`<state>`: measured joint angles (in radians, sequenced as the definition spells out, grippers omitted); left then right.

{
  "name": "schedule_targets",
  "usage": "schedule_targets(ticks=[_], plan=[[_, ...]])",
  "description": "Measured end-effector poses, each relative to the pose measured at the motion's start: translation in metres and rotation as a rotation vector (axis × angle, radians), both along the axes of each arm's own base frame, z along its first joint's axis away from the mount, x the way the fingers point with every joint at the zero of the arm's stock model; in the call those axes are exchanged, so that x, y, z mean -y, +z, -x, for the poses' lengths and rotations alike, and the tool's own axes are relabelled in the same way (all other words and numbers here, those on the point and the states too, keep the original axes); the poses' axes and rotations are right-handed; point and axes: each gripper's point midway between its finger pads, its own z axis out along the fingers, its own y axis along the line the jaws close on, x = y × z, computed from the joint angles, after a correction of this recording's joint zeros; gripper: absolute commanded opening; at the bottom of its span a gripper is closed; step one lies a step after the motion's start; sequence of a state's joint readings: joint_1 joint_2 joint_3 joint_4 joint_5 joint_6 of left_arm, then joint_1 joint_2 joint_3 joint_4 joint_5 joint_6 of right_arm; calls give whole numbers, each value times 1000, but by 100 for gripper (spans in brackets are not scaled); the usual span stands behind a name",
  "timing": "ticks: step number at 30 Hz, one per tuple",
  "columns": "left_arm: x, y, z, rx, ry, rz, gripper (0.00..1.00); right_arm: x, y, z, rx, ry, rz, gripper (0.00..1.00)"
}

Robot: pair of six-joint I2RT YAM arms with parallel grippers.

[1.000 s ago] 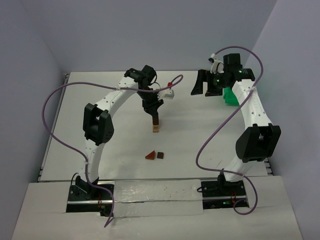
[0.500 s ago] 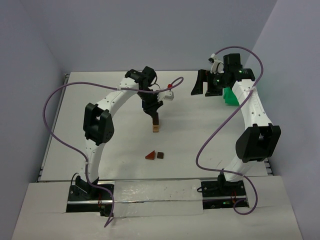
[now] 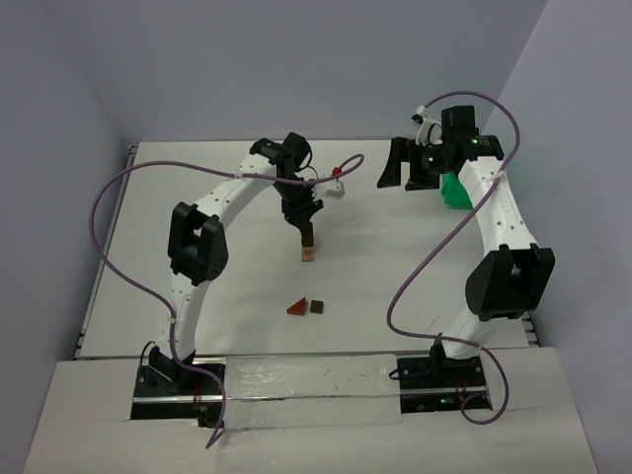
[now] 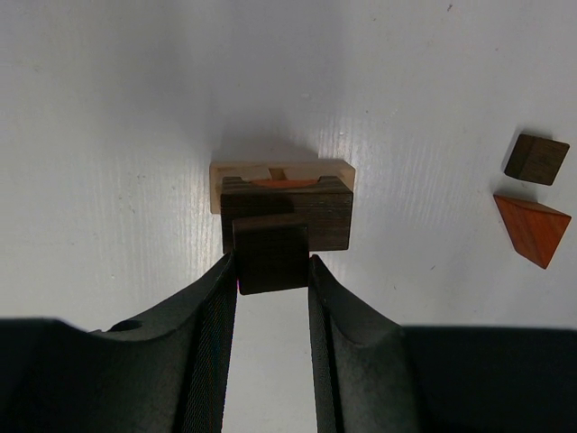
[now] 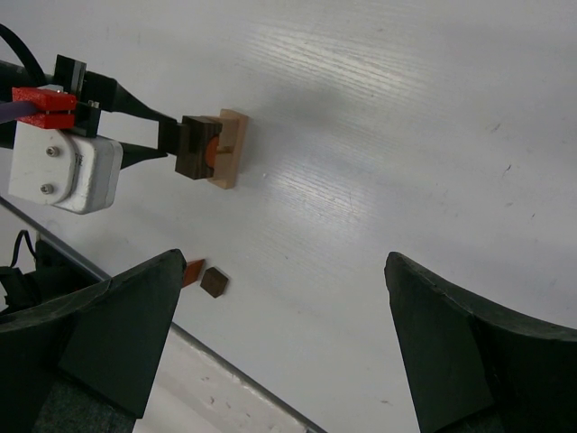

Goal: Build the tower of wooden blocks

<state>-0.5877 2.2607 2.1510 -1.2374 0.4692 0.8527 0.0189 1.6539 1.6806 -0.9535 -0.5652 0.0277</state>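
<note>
Dark brown wood is what the left gripper is clamped on: a small block pinched between both fingers, right at the top of the wood block tower. Can't tell if it's actually resting on it. In the top view the tower stands around the middle of the table, tan piece at the bottom, an orange-red bit and a dark bar above. Two loose wood blocks lie lower in the frame, well apart from it: a reddish wedge and a dark cube, just beside each other. Meanwhile the right gripper hangs wide open in the upper right, holding nothing, near the green bin.
</note>
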Motion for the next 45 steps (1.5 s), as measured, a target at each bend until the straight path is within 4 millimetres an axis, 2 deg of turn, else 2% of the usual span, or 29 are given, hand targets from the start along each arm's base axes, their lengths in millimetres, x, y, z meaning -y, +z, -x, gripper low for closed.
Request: schedule_targets(ticks=[20,45], plan=[[6,-1,-4,24,-22,8,11,-1,0,0,0,2,-3,100],[8,-2,-4,33,-32,0,14,-2,-1,1,-4,7,-10,100]])
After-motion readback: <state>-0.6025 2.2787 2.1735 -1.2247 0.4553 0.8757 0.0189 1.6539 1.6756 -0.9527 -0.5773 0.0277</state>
